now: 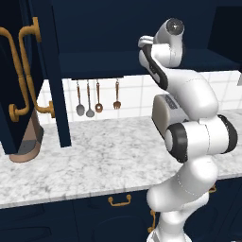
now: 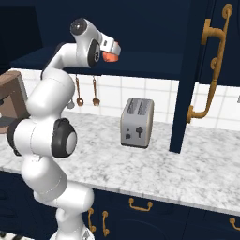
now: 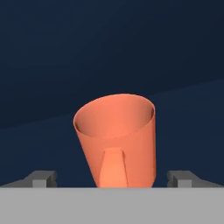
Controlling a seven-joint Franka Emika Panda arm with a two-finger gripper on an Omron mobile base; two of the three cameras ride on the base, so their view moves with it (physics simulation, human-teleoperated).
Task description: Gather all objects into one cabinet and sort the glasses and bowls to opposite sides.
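Navy kitchen, white marbled counter (image 2: pixel 154 164) under an open dark wall cabinet (image 1: pixel 108 61) with brass handles. On the counter a grey toaster (image 2: pixel 137 123); on the tiled wall, hanging spoons (image 1: pixel 87 101). White arm raised to the cabinet shelf. Gripper (image 3: pixel 113 178) spread wide, one fingertip (image 3: pixel 41 178) at 9 o'clock and the other at 3 o'clock of an orange mug (image 3: pixel 116 138). Mug upright on the navy shelf, between the fingers, not pinched. Seen also in the right base view, just at the hand.
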